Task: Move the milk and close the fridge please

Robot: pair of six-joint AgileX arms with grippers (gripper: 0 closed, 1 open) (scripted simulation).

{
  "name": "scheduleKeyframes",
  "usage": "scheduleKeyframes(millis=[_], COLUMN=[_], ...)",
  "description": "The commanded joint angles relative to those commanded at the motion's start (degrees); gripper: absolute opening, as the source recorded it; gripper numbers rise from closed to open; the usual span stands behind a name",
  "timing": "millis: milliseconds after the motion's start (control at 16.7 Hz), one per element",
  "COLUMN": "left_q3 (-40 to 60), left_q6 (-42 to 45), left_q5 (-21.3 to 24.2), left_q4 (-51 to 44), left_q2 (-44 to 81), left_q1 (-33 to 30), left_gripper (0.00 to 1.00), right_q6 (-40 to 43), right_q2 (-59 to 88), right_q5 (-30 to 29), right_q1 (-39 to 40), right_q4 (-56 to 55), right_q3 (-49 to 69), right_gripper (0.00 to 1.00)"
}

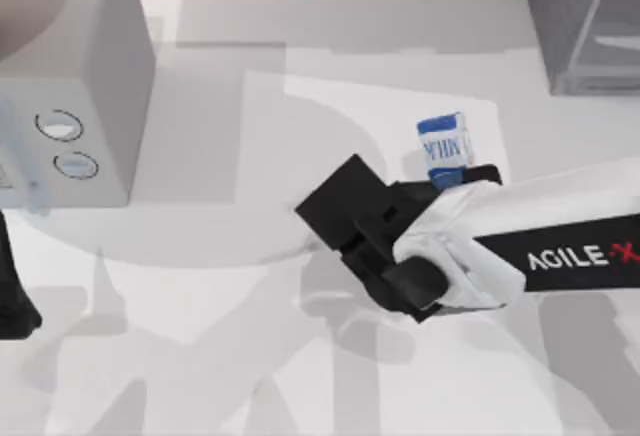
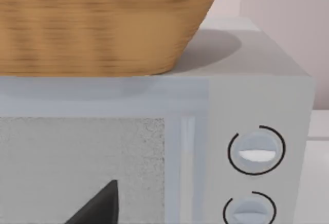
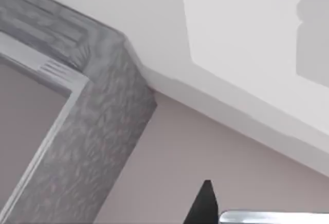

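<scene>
The milk (image 1: 443,148), a small blue and white carton, is held in my right gripper, right of centre. My right arm (image 1: 560,251) reaches in from the right and folds back, so my right gripper (image 1: 478,180) sits close against the carton's near side, mostly under the arm. It is closed around the milk. The fridge (image 1: 585,26) is the dark grey speckled box at the far right corner. In the right wrist view its speckled frame (image 3: 97,116) runs along the table's far edge.
A pale grey box with two round dials (image 1: 70,106) stands at the far left, with a woven basket (image 2: 97,23) on top. My left arm (image 1: 12,296) is parked at the left edge, and my left gripper (image 2: 97,208) faces that box's front.
</scene>
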State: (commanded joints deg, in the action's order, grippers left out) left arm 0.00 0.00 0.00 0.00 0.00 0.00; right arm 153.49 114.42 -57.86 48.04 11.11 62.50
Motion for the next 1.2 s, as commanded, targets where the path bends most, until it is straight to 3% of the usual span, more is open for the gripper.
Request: scheduleKeyframes(millis=[780,1020,1200], left_q3=[0.0,0.0,0.0], left_q6=[0.0,0.0,0.0], left_q5=[0.0,0.0,0.0], left_q4=[0.0,0.0,0.0], left_q2=[0.0,0.0,0.0], left_q1=[0.0,0.0,0.0], left_gripper=[1.0,1.0,1.0], right_q6=[-103.26,-128.8,-142.7], right_q2=[-17.9,-22.58,-25.42], right_q5=[34.69,44.51,50.29], right_q1=[-32.06,-39.56,-43.67], right_q4=[-49.34,-61.71,-68.71], right_q3=[-27.23,-33.75,-37.25], right_gripper=[0.0,0.0,0.0])
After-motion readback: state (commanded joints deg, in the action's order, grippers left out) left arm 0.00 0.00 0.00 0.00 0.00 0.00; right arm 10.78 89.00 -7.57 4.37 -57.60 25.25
